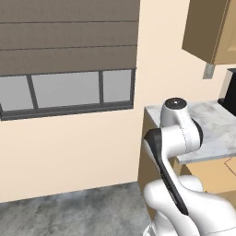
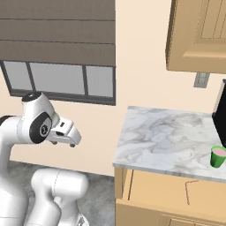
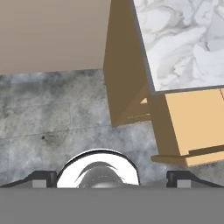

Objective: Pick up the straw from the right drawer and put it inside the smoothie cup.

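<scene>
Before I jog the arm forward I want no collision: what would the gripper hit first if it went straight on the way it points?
Most likely the grey stone floor: the open gripper points down at it, left of the wooden cabinet. Depth is unclear.

base views share counter (image 2: pixel 167 137), wrist view downward

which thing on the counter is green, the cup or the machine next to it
The small cup near the counter's right end is the green one, with a paler rim. The machine behind it is black, boxy and much bigger.
</scene>
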